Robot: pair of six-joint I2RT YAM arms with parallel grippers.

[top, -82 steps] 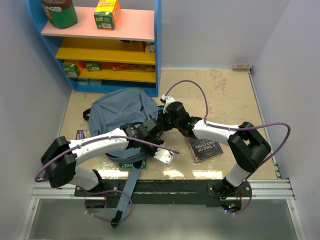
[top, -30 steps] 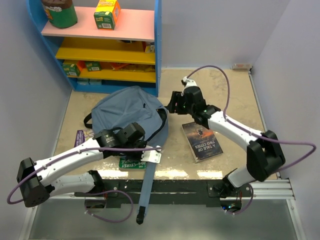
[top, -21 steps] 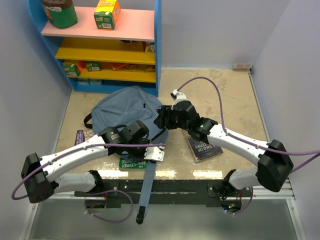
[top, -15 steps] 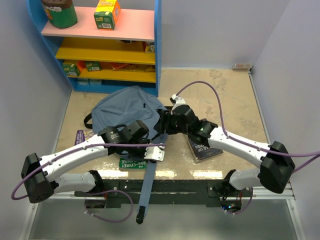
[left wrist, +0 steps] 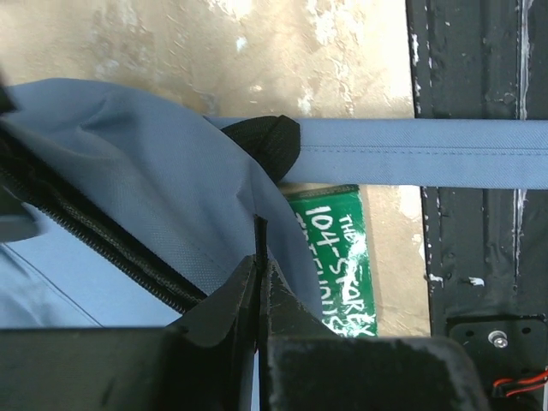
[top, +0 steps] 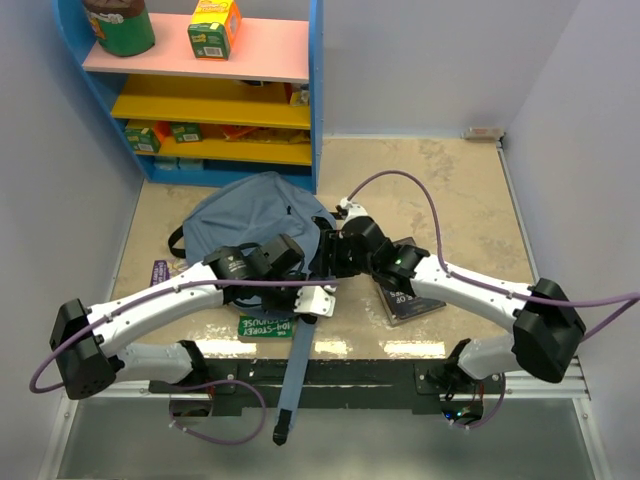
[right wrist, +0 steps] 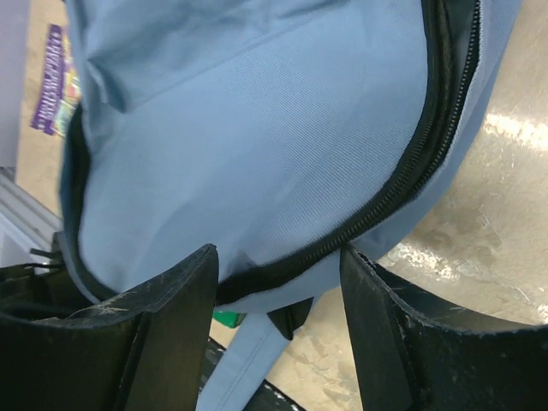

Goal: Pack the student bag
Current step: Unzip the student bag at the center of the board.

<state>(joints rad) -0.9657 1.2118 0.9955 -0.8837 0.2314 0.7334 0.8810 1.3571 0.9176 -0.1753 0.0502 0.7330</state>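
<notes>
The student bag [top: 250, 212], slate-blue fabric, lies on the table in front of the shelf, its zipper open along the right edge. My left gripper [top: 303, 272] is at the bag's lower right edge. In the left wrist view its jaws [left wrist: 259, 257] are shut on a thin fold of the bag's fabric [left wrist: 145, 171] beside the black zipper [left wrist: 94, 235]. My right gripper [top: 326, 254] is at the bag's right edge. In the right wrist view it [right wrist: 278, 274] is open, and its fingers straddle the zipper rim [right wrist: 411, 171] of the bag [right wrist: 257, 111].
A dark book [top: 408, 288] lies under the right arm. A green book [top: 262, 326] lies by the bag's bottom and shows in the left wrist view [left wrist: 338, 257]. A bag strap [top: 296, 370] hangs over the table's front edge. A purple item [top: 160, 270] lies at the left. A blue shelf [top: 200, 90] stands behind.
My right gripper has risen a little, still at the bag's right edge. My left gripper has risen a little, still on the bag.
</notes>
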